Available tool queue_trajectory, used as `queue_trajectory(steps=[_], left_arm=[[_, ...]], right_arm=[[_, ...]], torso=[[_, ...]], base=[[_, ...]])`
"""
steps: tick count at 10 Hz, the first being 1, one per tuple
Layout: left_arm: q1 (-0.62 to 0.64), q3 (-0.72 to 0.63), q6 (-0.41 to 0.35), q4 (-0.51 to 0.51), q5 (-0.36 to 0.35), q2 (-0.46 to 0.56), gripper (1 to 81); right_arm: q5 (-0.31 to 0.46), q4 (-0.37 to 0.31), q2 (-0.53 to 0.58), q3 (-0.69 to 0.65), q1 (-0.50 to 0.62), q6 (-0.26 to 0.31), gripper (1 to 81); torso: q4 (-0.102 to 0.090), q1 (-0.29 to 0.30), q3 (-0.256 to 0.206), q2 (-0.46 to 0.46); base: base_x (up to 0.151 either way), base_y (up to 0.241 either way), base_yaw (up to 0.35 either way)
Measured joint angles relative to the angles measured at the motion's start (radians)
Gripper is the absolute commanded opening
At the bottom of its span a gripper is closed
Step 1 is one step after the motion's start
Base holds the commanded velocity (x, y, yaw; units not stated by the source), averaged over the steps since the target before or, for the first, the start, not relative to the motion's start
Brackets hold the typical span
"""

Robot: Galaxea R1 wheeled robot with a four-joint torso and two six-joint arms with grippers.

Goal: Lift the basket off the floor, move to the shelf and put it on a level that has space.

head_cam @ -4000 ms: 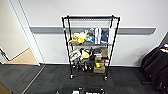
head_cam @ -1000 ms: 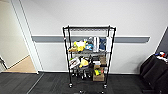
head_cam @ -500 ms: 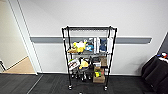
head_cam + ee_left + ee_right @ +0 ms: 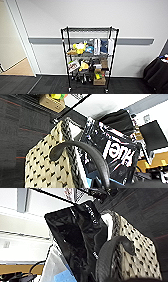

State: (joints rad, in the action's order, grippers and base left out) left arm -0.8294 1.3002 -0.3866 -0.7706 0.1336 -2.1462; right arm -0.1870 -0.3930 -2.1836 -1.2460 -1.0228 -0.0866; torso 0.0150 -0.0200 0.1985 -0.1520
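Head view: tall black wire shelf (image 4: pixel 88 58) against the pale wall on dark carpet floor (image 4: pixel 50 86), top level (image 4: pixel 88 29) bare, lower tiers cluttered, cardboard box (image 4: pixel 99 80) at the bottom, doorway to the left. Left wrist view: woven basket (image 4: pixel 46 169) close up, off the floor, dark handle (image 4: pixel 82 152) arching beside a glossy black bag (image 4: pixel 112 151); left claw's state impossible to tell. Right wrist view: same basket (image 4: pixel 135 255) from its other side, handle (image 4: pixel 107 254) and black bag (image 4: pixel 75 238) alongside; right claw's state likewise unreadable.

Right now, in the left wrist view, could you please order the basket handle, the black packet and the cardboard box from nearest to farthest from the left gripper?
1. Basket handle, arching right in front.
2. Black packet, inside the basket behind it.
3. Cardboard box, away on the shelf.
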Motion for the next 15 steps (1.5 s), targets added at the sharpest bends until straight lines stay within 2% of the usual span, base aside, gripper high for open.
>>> queue_trajectory(steps=[4,15], left_arm=[[0.000,-0.003,-0.001,0.000,-0.010,-0.010,1.0],[-0.003,-0.001,-0.002,0.000,-0.020,-0.026,1.0]], right_arm=[[-0.010,0.001,0.011,0.008,0.003,0.000,1.0],[-0.011,0.001,0.012,0.011,0.003,0.000,1.0]], torso=[[0.000,0.000,0.000,0.001],[0.000,0.001,0.000,0.000]], base=[[0.136,-0.091,0.000],[0.123,0.000,0.000]])
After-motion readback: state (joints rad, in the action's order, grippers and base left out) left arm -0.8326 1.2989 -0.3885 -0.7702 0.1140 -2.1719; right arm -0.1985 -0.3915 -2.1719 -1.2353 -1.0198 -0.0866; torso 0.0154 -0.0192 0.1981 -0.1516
